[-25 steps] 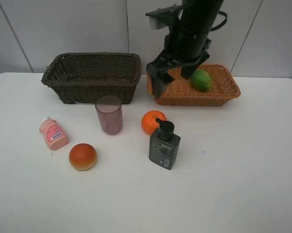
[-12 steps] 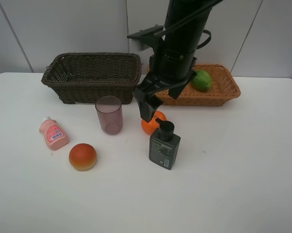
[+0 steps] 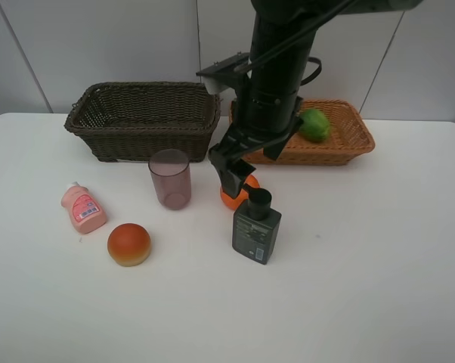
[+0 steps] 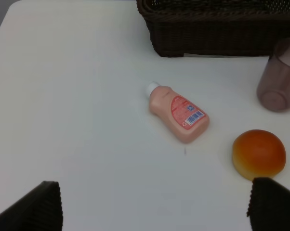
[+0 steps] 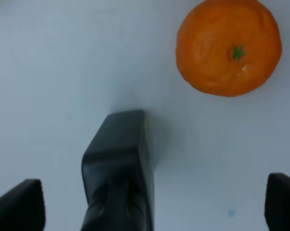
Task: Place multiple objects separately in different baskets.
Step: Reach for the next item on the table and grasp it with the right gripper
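The right jaws stand wide open, low over the orange (image 3: pixel 242 195) and the pump bottle (image 3: pixel 255 227) just in front of it, gripping nothing. The left jaws are also wide open and empty, above the tabletop (image 3: pixel 363 265) near the pink bottle (image 4: pixel 178 111), which lies on its side at the left. The bun (image 3: pixel 129 243) sits near it, and the purple cup (image 3: pixel 170 178) stands upright left of the orange. The green fruit (image 3: pixel 314 125) lies in the light basket (image 3: pixel 348 147), far right; the dark basket (image 3: pixel 144 117) is beside it, far left.
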### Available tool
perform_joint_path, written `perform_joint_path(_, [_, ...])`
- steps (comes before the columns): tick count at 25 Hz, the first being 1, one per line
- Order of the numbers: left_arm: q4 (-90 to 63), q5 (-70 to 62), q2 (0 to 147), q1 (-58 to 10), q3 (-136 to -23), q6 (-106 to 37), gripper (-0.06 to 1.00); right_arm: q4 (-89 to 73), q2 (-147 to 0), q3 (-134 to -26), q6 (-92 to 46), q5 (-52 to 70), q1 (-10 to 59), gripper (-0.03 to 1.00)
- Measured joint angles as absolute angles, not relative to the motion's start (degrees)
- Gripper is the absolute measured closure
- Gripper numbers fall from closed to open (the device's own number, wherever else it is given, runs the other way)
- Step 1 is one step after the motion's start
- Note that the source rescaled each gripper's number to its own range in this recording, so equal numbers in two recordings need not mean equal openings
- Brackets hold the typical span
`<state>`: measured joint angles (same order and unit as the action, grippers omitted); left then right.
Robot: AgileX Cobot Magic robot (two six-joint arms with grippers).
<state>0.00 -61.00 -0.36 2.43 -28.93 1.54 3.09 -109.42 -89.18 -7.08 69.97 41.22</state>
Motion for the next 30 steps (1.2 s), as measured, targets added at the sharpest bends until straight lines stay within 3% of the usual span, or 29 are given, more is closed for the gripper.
perform_joint_path(30, [0.0, -61.0, -0.36, 2.43, -28.93, 1.54, -0.05, 1.55, -109.42, -84.32, -9.56, 69.97, 43.21, -0.03])
